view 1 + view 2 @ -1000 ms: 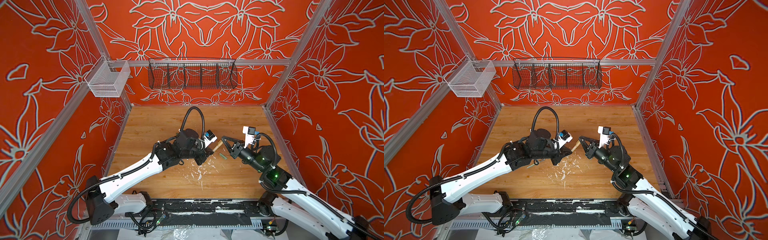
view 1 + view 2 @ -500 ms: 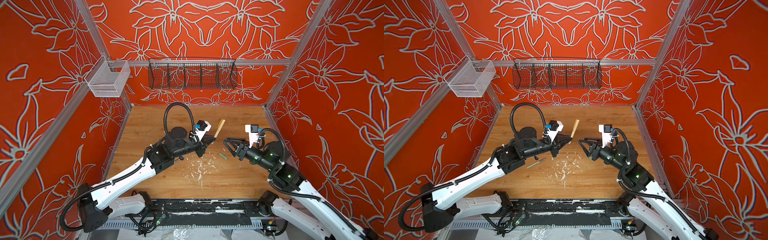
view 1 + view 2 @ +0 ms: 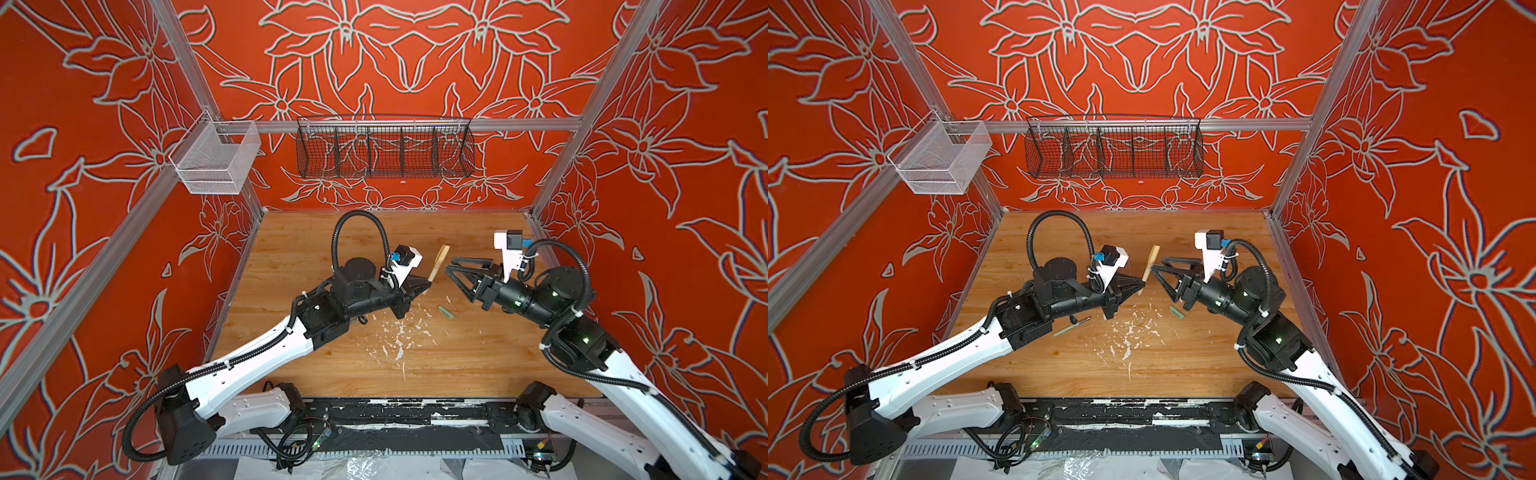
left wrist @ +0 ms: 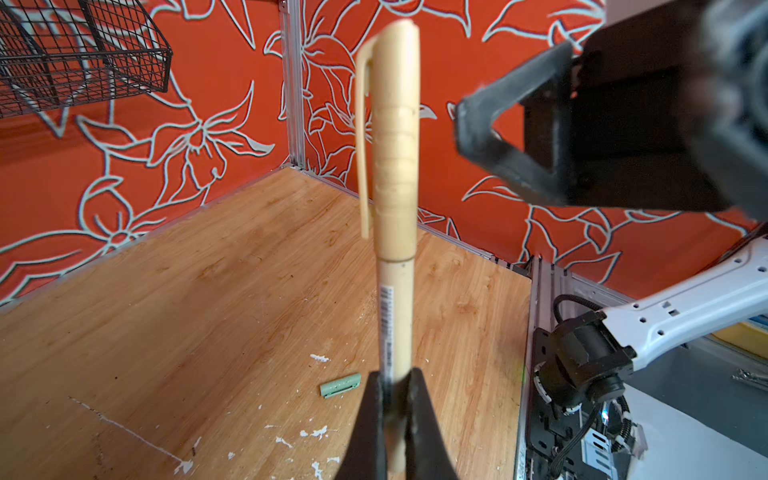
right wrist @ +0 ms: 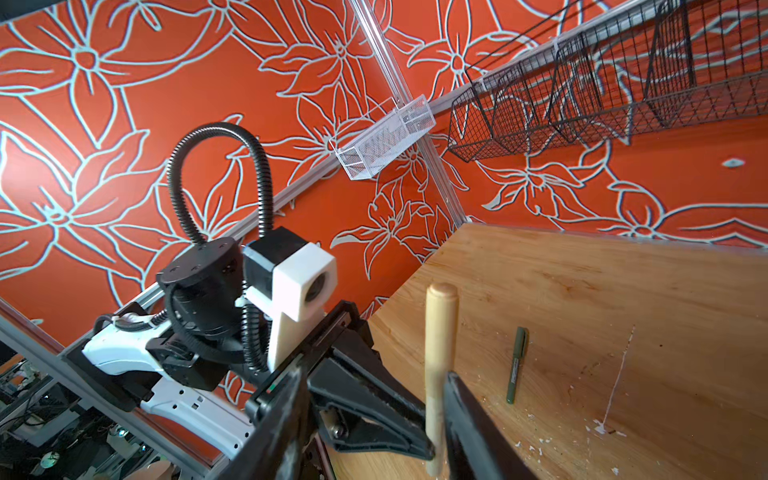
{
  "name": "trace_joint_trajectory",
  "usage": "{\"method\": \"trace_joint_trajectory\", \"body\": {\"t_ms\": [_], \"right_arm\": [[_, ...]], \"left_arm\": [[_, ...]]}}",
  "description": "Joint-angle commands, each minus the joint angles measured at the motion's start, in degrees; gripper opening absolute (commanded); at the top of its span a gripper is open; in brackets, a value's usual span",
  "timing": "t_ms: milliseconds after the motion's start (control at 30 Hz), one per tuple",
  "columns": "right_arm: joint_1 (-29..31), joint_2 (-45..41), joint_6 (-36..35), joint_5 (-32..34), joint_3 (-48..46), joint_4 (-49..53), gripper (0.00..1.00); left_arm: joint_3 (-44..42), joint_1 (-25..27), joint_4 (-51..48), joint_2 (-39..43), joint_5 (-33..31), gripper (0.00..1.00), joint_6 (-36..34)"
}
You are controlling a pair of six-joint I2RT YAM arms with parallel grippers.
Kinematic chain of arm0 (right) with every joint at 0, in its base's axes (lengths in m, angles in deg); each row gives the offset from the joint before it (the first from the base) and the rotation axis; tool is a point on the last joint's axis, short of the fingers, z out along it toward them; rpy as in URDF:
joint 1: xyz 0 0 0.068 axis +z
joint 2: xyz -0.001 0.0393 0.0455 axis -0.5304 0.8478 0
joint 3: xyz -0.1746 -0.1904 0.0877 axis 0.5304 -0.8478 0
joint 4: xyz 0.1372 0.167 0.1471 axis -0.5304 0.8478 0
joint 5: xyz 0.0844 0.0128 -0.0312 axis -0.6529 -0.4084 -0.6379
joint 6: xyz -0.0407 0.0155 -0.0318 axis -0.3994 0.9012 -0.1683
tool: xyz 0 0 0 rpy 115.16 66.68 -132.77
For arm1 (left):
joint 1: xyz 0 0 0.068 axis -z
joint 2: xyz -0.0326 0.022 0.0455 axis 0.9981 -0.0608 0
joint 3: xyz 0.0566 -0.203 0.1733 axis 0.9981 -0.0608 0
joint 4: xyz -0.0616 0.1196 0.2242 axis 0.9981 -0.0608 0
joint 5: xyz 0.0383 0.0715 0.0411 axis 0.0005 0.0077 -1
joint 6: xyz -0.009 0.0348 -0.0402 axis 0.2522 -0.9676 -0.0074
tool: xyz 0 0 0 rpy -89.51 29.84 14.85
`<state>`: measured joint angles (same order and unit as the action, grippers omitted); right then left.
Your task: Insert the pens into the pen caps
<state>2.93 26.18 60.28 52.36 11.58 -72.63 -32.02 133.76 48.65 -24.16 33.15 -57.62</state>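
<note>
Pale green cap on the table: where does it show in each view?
In a top view: pale green cap flat on the table, right of the white flecks.
In a top view: same spot.
Left wrist: on the table beside the tan pen.
Right wrist: not in it.
Shared landmark: black wire basket.

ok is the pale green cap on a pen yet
No, the pale green cap lies by itself on the wooden table, with no pen in it.
</note>
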Motion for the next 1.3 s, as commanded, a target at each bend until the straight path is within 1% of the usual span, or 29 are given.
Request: {"method": "trace_joint_trajectory", "body": {"t_ms": [0,100,333,500,600,733,867,933,1000,1133,1167,1267], "right_arm": [[-0.2,1.1,-1.3,-1.1,1.9,-1.8,0.50],[-0.2,2.2,-1.6,-0.6,2.4,-2.3,0.45],[-0.4,3.8,-2.2,0.7,4.4,-2.0,0.41],[-0.4,4.2,-2.5,4.9,6.6,3.0,0.32],[-0.3,4.7,-1.8,6.2,7.8,6.2,0.30],[-0.4,5.6,-1.2,7.2,8.3,8.2,0.30],[-0.4,6.8,-1.0,7.5,9.3,9.7,0.29],[-0.4,6.9,-0.9,7.7,9.3,9.4,0.28],[-0.4,6.7,-0.9,7.8,8.9,8.2,0.26],[-0.3,6.4,-1.0,6.5,8.0,5.3,0.25],[-0.3,6.7,-1.1,6.1,8.1,5.0,0.24],[-0.4,7.3,-1.2,5.2,8.4,5.1,0.15]], "left_arm": [[-0.6,0.0,2.0,1.1,1.7,0.00,0.2],[-0.7,0.0,1.9,0.8,2.0,0.00,0.2],[-0.8,0.0,2.2,-0.1,2.3,0.00,0.5],[-1.0,0.0,1.9,-0.7,1.8,0.00,0.7],[-0.9,0.0,1.6,-1.1,1.2,0.00,0.7],[-0.7,0.1,1.8,-1.4,1.2,0.00,0.6],[-0.2,0.1,1.7,-1.6,1.4,0.00,0.3],[0.1,0.1,1.4,-1.8,1.6,0.00,0.2],[0.1,0.1,1.4,-2.1,2.1,0.00,0.1],[0.2,0.1,1.4,-2.8,3.4,0.00,0.2],[0.2,0.1,1.3,-2.9,3.5,0.00,0.2],[0.4,0.1,1.2,-2.9,3.7,0.00,0.3]]}}
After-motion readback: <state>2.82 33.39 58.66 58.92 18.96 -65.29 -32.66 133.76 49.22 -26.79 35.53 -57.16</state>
